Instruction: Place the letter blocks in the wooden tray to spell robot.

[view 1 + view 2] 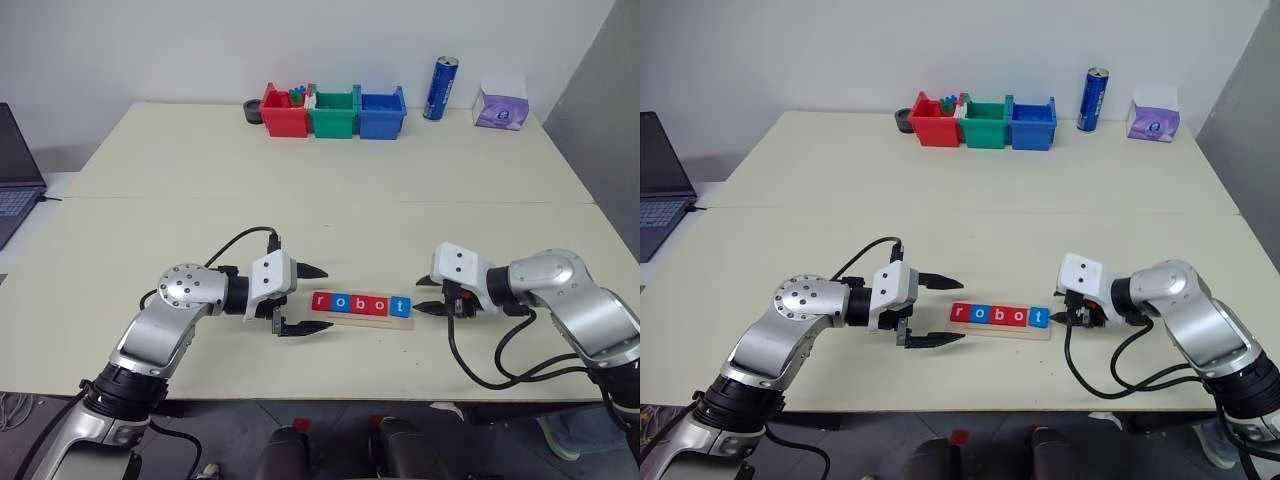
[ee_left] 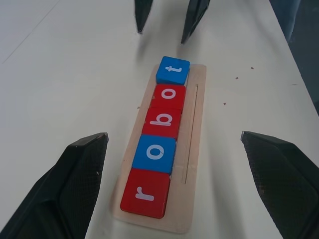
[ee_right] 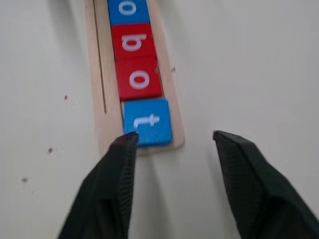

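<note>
Pale table fills the frame; laptop at far left edge; red bin, green bin, blue bin upper centre, small pieces inside; blue can, tissue pack upper right. Lower centre, wooden tray holds letter blocks spelling robot; left gripper and right gripper flank it, fingers parted, grasping nothing.

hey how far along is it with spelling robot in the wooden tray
Done: five letter blocks lie in the wooden tray, reading r, o, b, o, t. In hand: nothing; left pincer and right pincer stand open, empty, at either end. Left: pushing the askew t block straight and snug, maybe withdrawing.
</note>
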{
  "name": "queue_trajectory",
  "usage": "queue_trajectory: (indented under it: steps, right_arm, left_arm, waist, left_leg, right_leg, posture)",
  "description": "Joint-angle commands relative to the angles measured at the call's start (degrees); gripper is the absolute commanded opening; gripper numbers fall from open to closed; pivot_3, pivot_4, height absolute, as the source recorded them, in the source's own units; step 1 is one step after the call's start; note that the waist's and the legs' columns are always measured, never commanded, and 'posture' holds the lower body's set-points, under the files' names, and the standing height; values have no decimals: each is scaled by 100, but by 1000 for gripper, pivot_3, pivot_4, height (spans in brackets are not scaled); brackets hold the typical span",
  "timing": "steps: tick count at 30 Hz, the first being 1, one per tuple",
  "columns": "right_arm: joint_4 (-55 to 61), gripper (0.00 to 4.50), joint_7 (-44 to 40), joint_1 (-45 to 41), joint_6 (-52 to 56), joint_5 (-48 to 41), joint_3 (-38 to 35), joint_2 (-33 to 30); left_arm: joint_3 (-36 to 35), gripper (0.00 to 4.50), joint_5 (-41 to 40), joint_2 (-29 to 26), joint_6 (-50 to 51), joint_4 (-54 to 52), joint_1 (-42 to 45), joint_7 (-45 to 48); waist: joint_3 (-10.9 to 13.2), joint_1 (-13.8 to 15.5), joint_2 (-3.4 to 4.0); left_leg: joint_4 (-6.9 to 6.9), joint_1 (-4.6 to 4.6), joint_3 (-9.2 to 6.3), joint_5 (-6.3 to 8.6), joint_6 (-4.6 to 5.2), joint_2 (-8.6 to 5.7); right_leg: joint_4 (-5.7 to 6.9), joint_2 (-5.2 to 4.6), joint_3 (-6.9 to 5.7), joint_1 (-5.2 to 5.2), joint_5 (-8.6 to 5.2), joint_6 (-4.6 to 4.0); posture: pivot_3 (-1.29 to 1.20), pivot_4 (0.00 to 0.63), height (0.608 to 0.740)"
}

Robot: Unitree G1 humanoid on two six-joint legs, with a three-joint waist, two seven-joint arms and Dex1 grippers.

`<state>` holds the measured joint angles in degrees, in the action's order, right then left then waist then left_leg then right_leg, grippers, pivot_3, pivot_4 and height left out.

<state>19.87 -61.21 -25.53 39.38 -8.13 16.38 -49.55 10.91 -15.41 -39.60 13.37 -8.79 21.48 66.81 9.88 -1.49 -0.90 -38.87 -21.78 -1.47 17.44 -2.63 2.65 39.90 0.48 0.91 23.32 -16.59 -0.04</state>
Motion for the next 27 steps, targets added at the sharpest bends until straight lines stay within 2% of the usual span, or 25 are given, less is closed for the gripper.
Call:
queue_trajectory:
  steps: [1,4,27]
  right_arm:
    - [197,1071,3,43,-158,97,-23,-145]
    - [63,45,89,9,-307,356,187,-132]
    - [-155,45,-46,-222,-551,717,541,221]
  left_arm:
    - [-129,4500,-62,-5,-87,-89,57,-2]
    - [-147,4500,-93,-18,-73,-108,71,21]
    - [-177,4500,-89,-108,-58,-145,23,16]
  waist:
    - [0,-12,0]
    - [0,-20,0]
    - [0,-13,0]
  left_leg:
    - [0,1,1,0,0,0]
    - [0,3,0,0,0,0]
    - [0,2,0,0,0,0]
  right_leg:
    - [1,0,1,0,0,0]
    - [3,1,1,0,0,0]
    - [2,1,0,0,0,0]
  posture:
    - [0,150,740]
    - [0,150,740]
    - [0,150,740]
